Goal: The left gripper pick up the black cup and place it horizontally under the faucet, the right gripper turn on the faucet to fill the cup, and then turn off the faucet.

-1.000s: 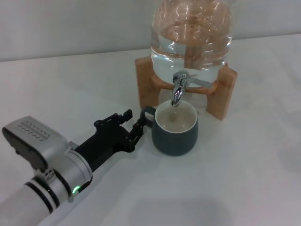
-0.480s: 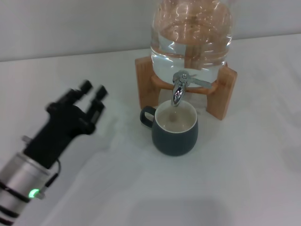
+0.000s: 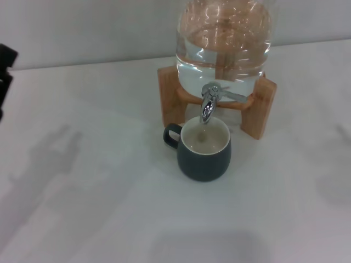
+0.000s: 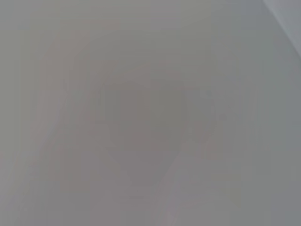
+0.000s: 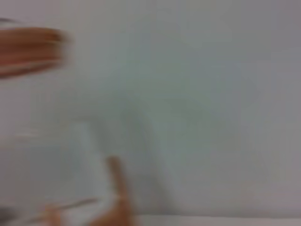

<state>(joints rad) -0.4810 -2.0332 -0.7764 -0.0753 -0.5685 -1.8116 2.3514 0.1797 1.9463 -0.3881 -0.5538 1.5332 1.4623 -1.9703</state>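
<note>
The black cup stands upright on the white table, right under the spout of the chrome faucet. Its loop handle points to the left and its cream inside shows. Nothing is touching the cup. Only a black sliver of my left gripper shows at the far left edge of the head view, well away from the cup. My right gripper shows in no view. The left wrist view holds only bare pale surface.
The faucet is fitted on a large clear water jar resting on a wooden stand at the back. A blurred piece of the wooden stand shows in the right wrist view. An arm's shadow lies on the table's left.
My left gripper has let go of the cup's handle and drawn back to the left and up, nearly out of the head view. The cup has stayed under the faucet.
</note>
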